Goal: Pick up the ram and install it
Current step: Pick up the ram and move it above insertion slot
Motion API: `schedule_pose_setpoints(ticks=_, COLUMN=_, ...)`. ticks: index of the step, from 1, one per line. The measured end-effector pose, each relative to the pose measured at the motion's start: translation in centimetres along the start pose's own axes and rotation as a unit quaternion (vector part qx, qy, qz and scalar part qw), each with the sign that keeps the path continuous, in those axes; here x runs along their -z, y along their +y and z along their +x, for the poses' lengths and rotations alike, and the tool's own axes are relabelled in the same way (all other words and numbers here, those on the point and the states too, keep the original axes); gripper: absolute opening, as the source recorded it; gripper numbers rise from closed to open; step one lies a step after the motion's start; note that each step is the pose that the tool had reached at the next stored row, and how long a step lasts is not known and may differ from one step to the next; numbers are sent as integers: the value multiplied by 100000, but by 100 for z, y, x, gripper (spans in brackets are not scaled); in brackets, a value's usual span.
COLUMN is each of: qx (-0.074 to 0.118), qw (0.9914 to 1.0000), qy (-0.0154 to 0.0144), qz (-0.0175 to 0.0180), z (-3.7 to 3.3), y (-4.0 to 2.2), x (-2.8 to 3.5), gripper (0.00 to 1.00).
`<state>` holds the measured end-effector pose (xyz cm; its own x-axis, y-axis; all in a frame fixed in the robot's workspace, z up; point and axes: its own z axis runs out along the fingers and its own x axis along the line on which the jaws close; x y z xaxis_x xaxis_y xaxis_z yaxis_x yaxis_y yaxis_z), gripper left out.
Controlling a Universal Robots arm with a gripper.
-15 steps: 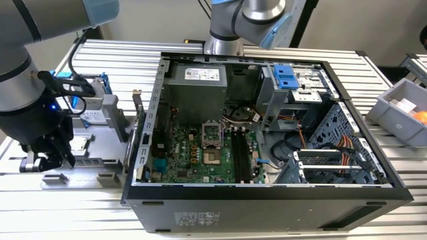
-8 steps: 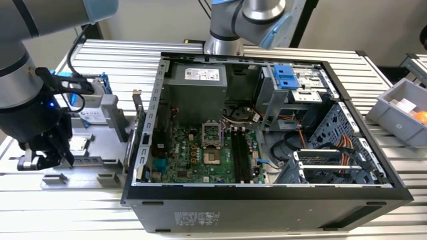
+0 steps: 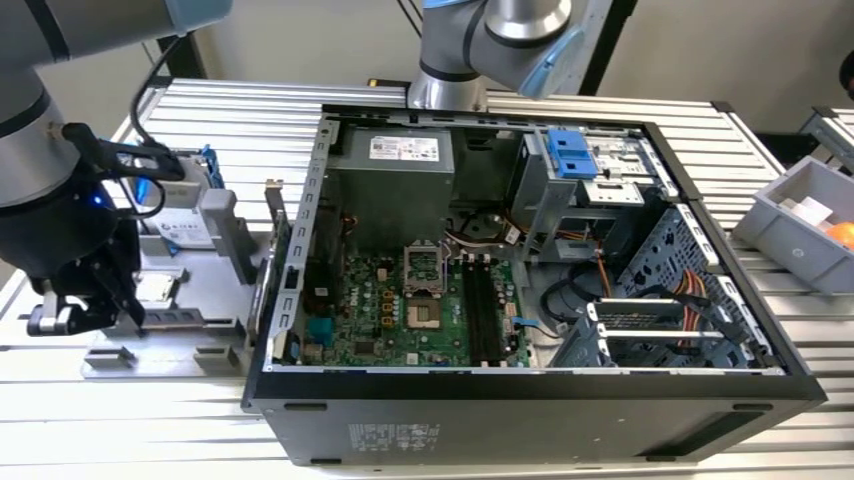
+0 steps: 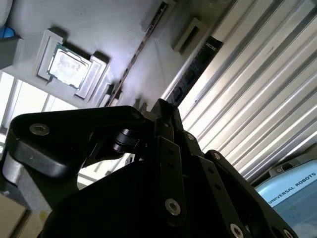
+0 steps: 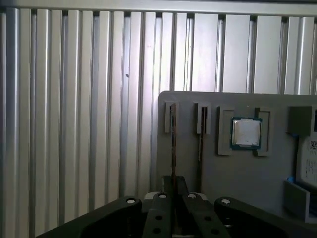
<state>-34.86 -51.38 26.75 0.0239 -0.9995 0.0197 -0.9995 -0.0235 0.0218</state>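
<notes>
The gripper (image 5: 173, 187) is hanging low over the grey tray (image 5: 233, 173) on the worktop (image 5: 74, 124). Its fingers are drawn in narrow on the ram (image 5: 173, 144). The ram is already up out of the slot nearest the tray's rim, and in the first wrist view it is running straight out from between the fingers. How far along the stick they are gripping is hidden by the gripper's own body. A second thin stick (image 5: 200, 144) is sitting just beside it in the next slot, and the processor (image 5: 246, 133) is lying in its pocket a little further in. The open computer case (image 3: 534, 400) is standing right beside the tray, toward the exterior view's right.

The step in hand looks to be the pick itself. It seems best done by pressing the fingers flat and square on the board's two faces, so the stick is not pivoting in the grip. The lift should be going straight up, with no twist or sideways drag. That way the thin board is not bending and the neighbouring stick is not getting knocked.
</notes>
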Motion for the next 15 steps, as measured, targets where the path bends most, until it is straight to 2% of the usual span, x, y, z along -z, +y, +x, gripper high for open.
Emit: schedule_pose_setpoints(ticks=15, qx=3, qw=100000, qy=-2, qz=1, z=3, y=3, x=162, gripper=0)
